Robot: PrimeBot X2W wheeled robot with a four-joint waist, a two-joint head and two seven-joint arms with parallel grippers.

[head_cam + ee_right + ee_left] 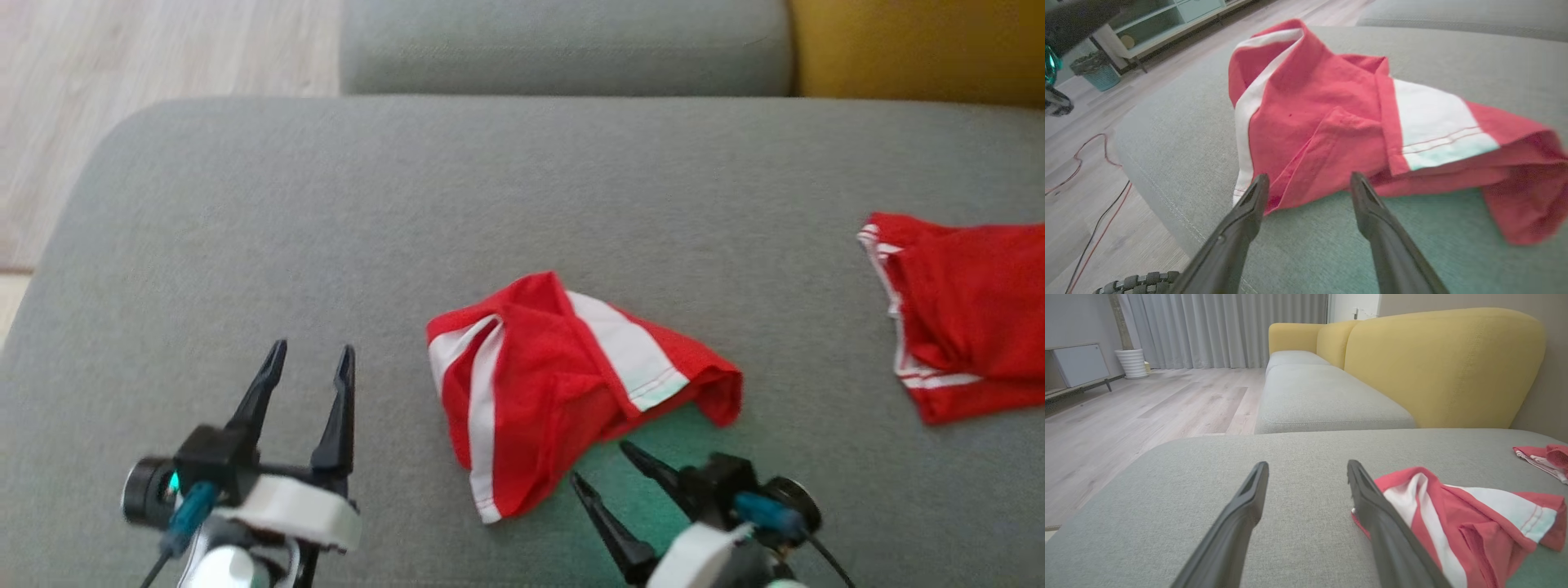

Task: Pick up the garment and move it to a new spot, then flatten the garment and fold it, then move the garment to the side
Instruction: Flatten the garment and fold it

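Right gripper [600, 461]: fingers spread wide, empty, tips aimed far-left at near edge of red garment [555, 384]; just short of cloth, apparently not touching.

Left gripper [313, 349]: also spread, empty, left of garment with clear gap.

Right arm nearer.

Garment: crumpled, mid-cushion toward near side, long axis roughly left-right, white-striped hem at near-left corner.

Grey seat cushion [490, 204]: open room far and left; rounded corner far-left.

Second red garment [971, 318]: well apart at right, limits room there.
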